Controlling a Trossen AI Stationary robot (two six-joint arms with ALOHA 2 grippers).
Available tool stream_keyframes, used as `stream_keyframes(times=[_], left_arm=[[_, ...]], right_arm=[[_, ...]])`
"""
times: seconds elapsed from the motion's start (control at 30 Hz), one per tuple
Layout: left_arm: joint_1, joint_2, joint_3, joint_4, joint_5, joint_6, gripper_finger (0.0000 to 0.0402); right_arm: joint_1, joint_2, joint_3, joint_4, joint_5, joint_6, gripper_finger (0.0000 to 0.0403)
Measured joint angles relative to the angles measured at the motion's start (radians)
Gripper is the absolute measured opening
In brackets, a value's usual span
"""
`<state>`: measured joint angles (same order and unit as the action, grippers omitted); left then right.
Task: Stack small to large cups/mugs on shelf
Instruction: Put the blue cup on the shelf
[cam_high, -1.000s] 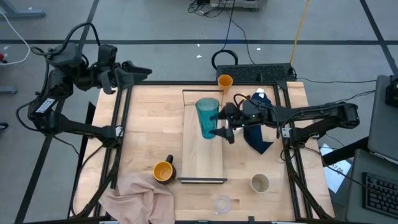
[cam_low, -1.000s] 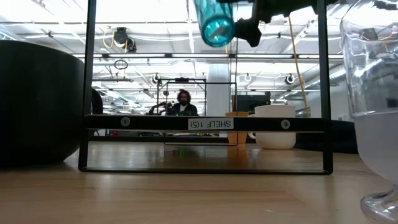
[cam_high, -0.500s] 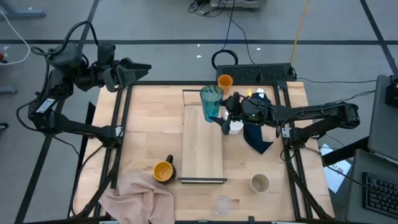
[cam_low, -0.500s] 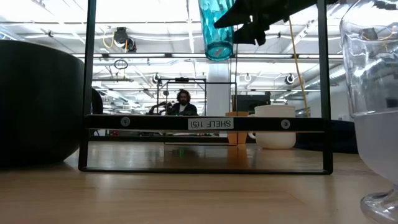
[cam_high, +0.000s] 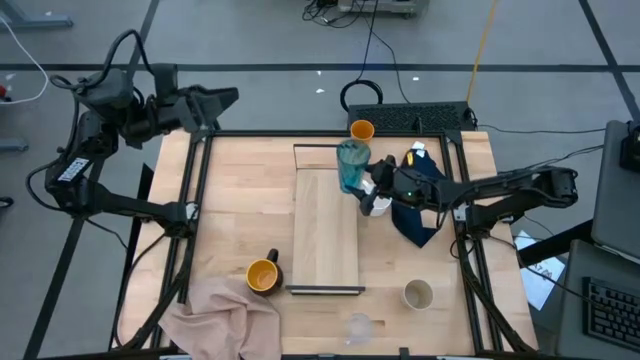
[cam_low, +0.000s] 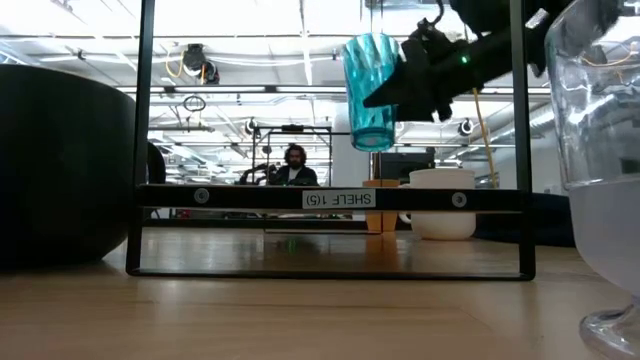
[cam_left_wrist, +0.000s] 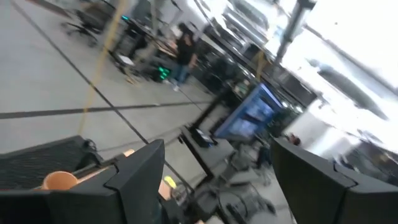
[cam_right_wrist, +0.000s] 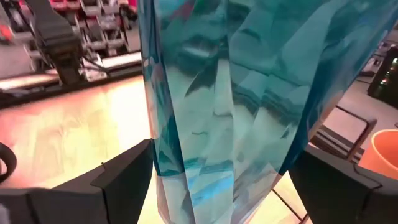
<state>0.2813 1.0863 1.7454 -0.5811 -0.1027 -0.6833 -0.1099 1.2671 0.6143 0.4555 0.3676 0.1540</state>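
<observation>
Your right gripper (cam_high: 366, 185) has its jaws clamped on the teal tumbler (cam_high: 352, 165), holding it upright in the air above the far end of the shelf (cam_high: 326, 235). Your left gripper (cam_high: 225, 98) waits beyond the worktop's (cam_high: 235, 190) far left corner, jaws open

Two dark six-joint arms w/ matte black links and black cables looped along them. Left arm's gripper (cam_high: 225, 97): two flat, angular black fingers (cam_left_wrist: 134, 180). Right arm's gripper (cam_high: 368, 185): same black build, small green light on wrist, white label on left arm's lower link.
</observation>
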Motion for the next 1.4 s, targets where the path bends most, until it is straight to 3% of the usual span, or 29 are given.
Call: stream_keyframes(times=[0.2,0.6,1.0,1.4], left_arm=[[0.000,0.000,0.000,-0.090,-0.109,0.036,0.0292],[0.000,0.007,0.000,-0.303,-0.109,0.133,0.0292],[0.000,0.006,0.000,-0.314,-0.116,0.158,0.0292],[0.000,0.007,0.000,-0.345,-0.115,0.152,0.0292]], right_arm=[[0.014,0.007,-0.042,0.098,0.000,-0.012,0.0329],[-0.012,0.104,-0.035,0.199,0.004,-0.097,0.0329],[-0.016,0.243,-0.032,0.262,-0.001,-0.115,0.0329],[-0.099,0.270,-0.033,0.276,0.009,-0.110,0.0329]])
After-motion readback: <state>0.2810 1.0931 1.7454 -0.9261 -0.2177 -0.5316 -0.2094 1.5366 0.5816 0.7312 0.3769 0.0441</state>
